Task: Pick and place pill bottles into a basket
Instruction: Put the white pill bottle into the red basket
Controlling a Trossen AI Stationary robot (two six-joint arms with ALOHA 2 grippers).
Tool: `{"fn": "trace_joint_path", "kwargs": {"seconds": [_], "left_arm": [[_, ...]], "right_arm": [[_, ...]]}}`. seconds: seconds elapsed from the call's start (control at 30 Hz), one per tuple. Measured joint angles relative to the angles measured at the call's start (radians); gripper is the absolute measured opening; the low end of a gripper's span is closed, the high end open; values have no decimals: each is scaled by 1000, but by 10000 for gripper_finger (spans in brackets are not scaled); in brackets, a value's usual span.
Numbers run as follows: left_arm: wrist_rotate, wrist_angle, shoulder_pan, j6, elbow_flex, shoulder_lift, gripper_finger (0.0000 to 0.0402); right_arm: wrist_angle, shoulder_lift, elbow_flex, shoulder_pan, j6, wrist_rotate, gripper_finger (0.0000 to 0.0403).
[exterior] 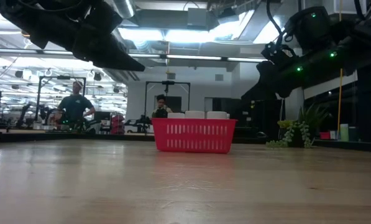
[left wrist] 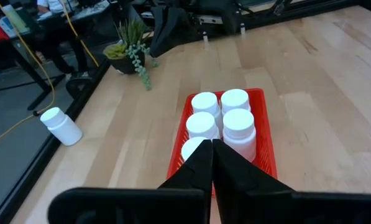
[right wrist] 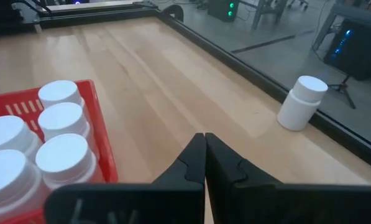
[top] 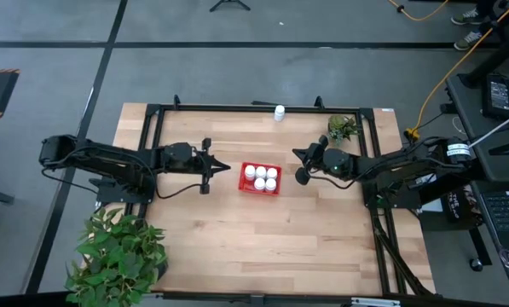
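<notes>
Five round-capped white pill bottles [top: 261,177] fill the perforated red basket [top: 246,185] between both pressed-together hands, left hand [top: 227,167] and right hand [top: 296,154]; a sixth bottle [top: 279,112] stands beyond the right.

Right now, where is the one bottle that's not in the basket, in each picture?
High view: the lone bottle stands at the table's far edge, beyond the red basket.
Low view: not visible.
Left wrist view: the bottle sits by the table's edge rail, apart from the basket.
Right wrist view: the bottle stands by the rail.
Shared landmark: the basket.
</notes>
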Motion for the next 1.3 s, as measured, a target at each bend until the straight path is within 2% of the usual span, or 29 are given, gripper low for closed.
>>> {"fn": "trace_joint_path", "kwargs": {"seconds": [0.5, 0.63, 0.87, 1.03, 1.3], "left_arm": [[0, 0, 0, 0, 0, 0, 10], [-16, 1, 0, 0, 0, 0, 8], [-107, 3, 0, 0, 0, 0, 16], [-105, 4, 0, 0, 0, 0, 16], [-104, 8, 0, -3, 0, 0, 21]], "right_arm": [[2, 0, 0, 0, 19, 0, 4], [33, 0, 1, 0, -17, 1, 20], [54, 0, 4, -54, -45, 1, 87], [66, 0, 5, -109, -46, -5, 155], [-27, 15, 92, -231, -4, -172, 246]]}}
